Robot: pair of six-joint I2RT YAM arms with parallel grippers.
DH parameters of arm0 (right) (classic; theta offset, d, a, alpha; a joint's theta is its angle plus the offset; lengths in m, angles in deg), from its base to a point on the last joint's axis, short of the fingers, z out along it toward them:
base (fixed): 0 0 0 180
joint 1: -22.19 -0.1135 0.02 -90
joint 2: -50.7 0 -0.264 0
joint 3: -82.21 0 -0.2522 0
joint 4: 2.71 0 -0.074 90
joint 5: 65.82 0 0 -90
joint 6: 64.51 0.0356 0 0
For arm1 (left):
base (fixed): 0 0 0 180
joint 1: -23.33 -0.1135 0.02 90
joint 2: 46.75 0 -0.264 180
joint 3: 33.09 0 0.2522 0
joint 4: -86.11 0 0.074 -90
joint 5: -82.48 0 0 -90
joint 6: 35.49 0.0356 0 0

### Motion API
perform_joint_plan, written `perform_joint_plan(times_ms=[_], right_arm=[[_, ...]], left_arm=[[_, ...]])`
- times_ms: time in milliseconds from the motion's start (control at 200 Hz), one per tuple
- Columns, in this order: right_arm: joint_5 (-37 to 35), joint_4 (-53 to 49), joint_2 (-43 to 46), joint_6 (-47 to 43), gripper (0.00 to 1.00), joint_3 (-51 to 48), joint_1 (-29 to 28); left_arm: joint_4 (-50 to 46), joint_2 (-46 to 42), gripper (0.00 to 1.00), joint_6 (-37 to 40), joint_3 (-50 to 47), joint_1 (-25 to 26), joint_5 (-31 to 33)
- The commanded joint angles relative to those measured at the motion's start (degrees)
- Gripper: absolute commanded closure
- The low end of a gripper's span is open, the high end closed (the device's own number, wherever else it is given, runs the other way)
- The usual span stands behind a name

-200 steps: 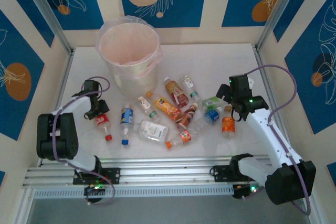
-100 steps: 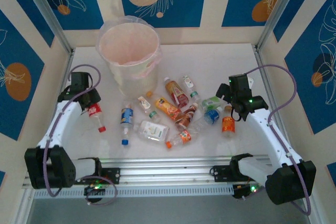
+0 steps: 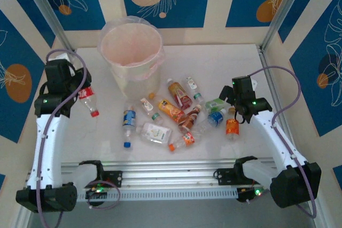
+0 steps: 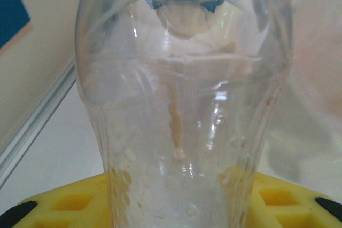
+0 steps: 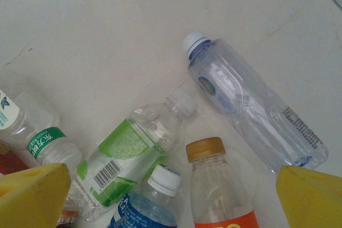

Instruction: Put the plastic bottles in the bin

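Clear plastic with a red label: the red-label bottle [image 3: 87, 100] has left the table [image 3: 224, 62]. A second ago it lay at the lower left of the pile [image 3: 171, 111] with the left gripper [image 3: 79, 95] down on it. Now it hangs cap-down at the left of the top view, pinched by that gripper, whose arm has risen and swung outward. In the left wrist view its clear body stands between the yellow fingers [image 4: 64, 204], seemingly touching both.

The bottle is left of the bin [image 3: 133, 78], apart from its wall and not yet over the mouth. So the pick looks done and the carry has begun. My guess is that the arm must next go up and to the right, over the rim, before letting go.

The right gripper [image 3: 239, 113] has not moved: its jaws are spread wide and hold nothing, hovering over the right end of the pile. Below it lie a green-label bottle [image 5: 128, 164] and a white-cap bottle [image 5: 251, 116]. All the other bottles are still on the table.
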Motion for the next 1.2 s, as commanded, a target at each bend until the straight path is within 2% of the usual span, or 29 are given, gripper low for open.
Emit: perform_joint_plan(times_ms=[0,405,745,900,1050,1195], right_arm=[[0.55,1.25,-0.02,1.43,0.01,-0.56,-0.42],[0.30,0.23,2.17,0.37,0.01,-0.16,-0.68],[-0.56,-1.43,3.07,0.11,0.01,1.16,-0.94],[-1.01,-2.12,3.16,-0.22,0.01,1.86,-1.03],[-1.43,-2.60,3.32,-0.37,0.01,2.13,-1.15],[-1.81,-2.79,3.23,-0.59,0.01,2.11,-1.11]], left_arm=[[3.37,1.35,0.53,2.07,5.82,1.24,-3.93],[15.60,16.71,0.55,6.67,27.74,9.12,-9.33],[29.93,32.87,0.56,13.79,41.27,12.97,-16.09],[29.61,40.32,0.52,19.05,47.02,14.42,-20.14],[22.61,46.90,0.50,23.58,53.82,15.47,-22.41],[17.65,49.81,0.50,28.43,54.38,16.19,-22.16]])
